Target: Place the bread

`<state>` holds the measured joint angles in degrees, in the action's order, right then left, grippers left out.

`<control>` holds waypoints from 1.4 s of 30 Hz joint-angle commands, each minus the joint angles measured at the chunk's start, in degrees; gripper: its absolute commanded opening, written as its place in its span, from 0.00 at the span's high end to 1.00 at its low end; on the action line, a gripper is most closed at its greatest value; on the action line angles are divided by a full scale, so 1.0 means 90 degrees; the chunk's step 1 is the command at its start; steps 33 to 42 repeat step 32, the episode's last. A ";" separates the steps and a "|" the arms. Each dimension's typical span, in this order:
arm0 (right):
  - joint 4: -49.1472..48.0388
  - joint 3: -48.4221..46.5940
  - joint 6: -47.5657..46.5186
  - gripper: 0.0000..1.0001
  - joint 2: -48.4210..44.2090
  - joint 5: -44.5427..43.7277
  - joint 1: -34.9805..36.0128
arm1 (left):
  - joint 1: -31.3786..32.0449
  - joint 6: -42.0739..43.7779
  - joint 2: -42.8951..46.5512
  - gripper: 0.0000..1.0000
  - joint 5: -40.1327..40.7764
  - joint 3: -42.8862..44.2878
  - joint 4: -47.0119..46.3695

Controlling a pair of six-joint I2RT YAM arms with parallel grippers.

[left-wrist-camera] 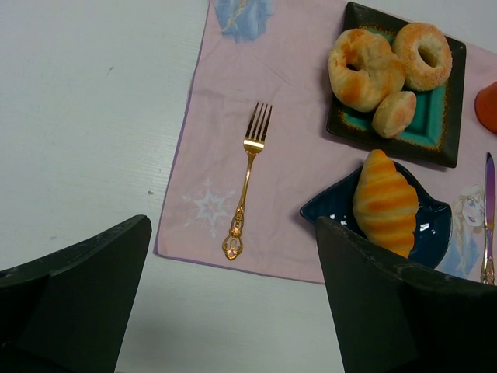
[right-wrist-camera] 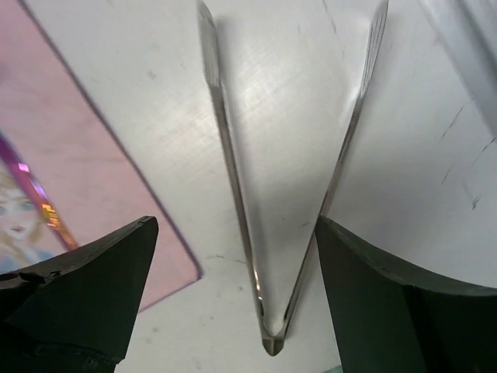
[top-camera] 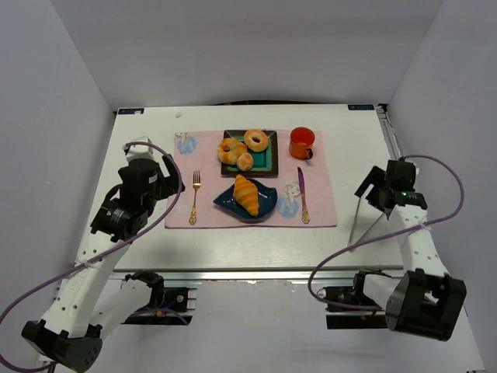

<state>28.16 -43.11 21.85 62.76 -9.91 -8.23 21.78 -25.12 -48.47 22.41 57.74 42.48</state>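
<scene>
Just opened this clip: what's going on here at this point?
The bread, a long striped croissant, lies on the blue plate on the pink placemat. Neither arm appears to hold anything. The right gripper is open over the bare table right of the mat, with the metal tongs lying between its fingers. The left gripper is open too, hovering above the mat's left edge near the fork. The other pastries sit on the square plate behind.
</scene>
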 commanded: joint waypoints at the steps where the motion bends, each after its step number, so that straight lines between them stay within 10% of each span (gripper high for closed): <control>1: 0.0435 -0.0668 -0.0035 0.11 -0.0643 0.0046 0.0035 | 0.0002 0.0008 0.0024 0.02 0.0048 0.0333 0.0036; 10: -0.0004 -0.0718 -0.0318 0.11 -0.2334 0.2585 0.0172 | 0.0002 -0.0157 -0.0074 0.02 0.0068 0.0177 -0.0090; 42: 0.0455 0.0054 -0.0074 0.11 -0.3048 0.1267 0.0172 | 0.0002 -0.0226 -0.0074 0.02 0.0195 0.0362 -0.0062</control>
